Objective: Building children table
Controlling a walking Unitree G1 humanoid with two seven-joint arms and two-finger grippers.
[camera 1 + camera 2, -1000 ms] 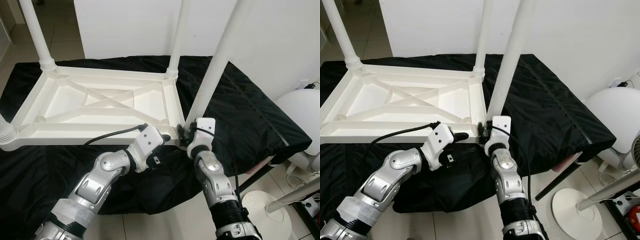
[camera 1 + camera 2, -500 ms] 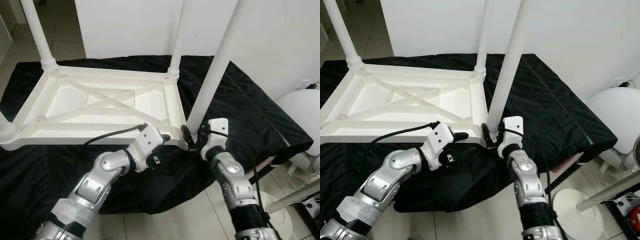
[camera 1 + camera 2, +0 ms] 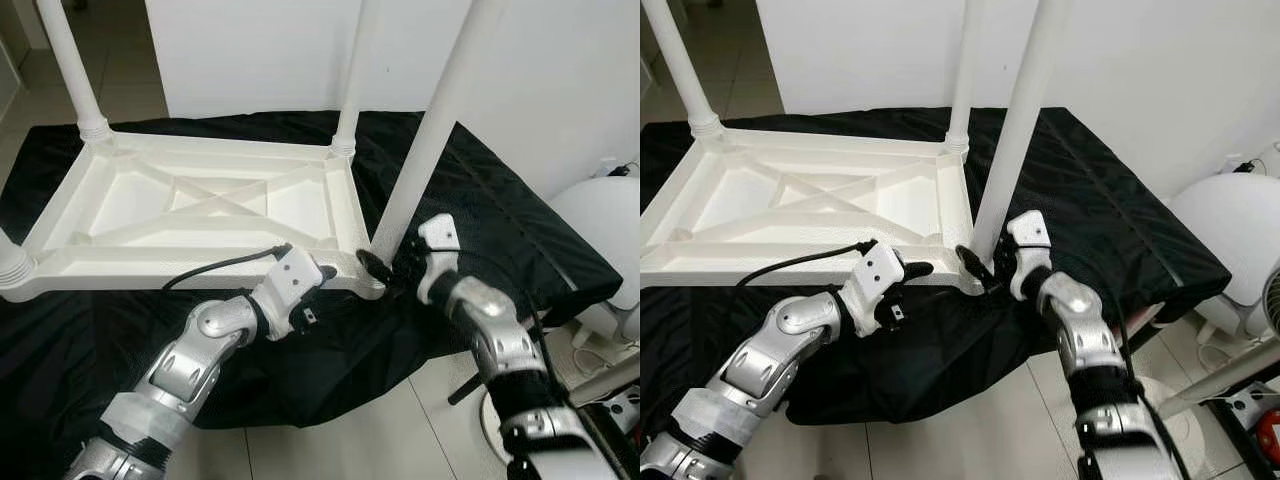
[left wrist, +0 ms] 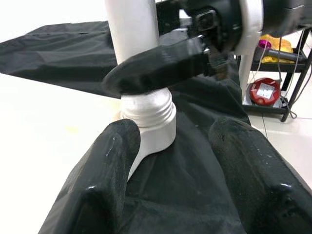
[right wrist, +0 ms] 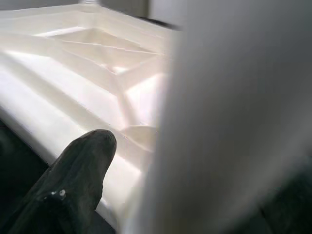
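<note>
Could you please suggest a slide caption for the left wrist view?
Right gripper is open around the white plastic table leg above its threaded socket, framed by the open left gripper.

Upturned table (image 3: 190, 205) on black cloth (image 3: 500, 220)

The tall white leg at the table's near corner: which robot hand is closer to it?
Right. The right gripper is open around the leg at its base; the left gripper sits beside it at the tabletop edge.

The right gripper (image 3: 385, 268) swings out to the robot's right around the base of the near table leg (image 3: 425, 140), its fingers open.
</note>
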